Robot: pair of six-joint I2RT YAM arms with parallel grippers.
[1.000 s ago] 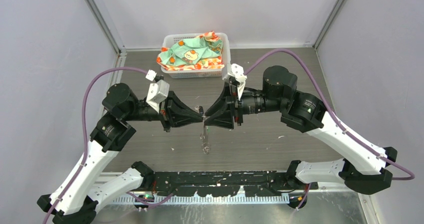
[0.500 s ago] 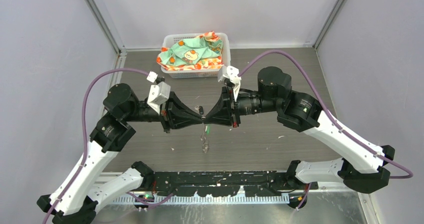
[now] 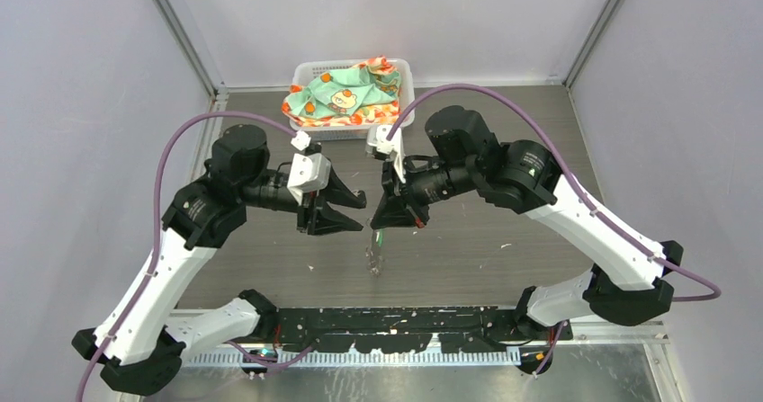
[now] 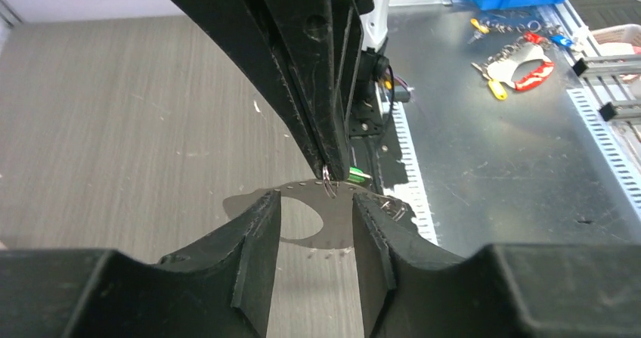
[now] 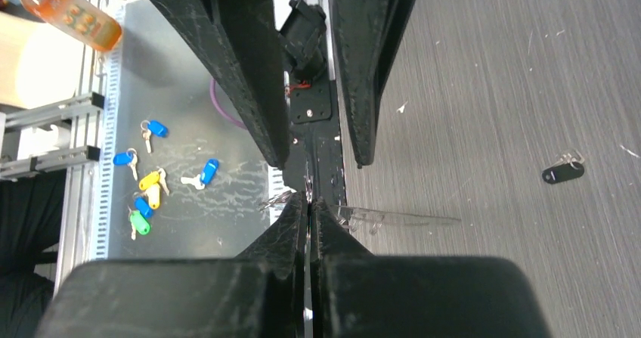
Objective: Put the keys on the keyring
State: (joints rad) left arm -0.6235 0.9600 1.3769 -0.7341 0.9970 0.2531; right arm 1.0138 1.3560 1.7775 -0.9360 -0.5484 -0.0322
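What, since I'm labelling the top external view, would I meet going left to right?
Left arm's purple cable → left end effector → right end effector → right arm's white forearm link.

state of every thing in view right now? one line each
left gripper: open, empty
right gripper: shut on the keyring, at its edge
keyring: pinched at one edge, the rest hanging loose
green key: dangling below the right gripper's tip
black key: lying loose on the table
basket: full of crumpled cloth
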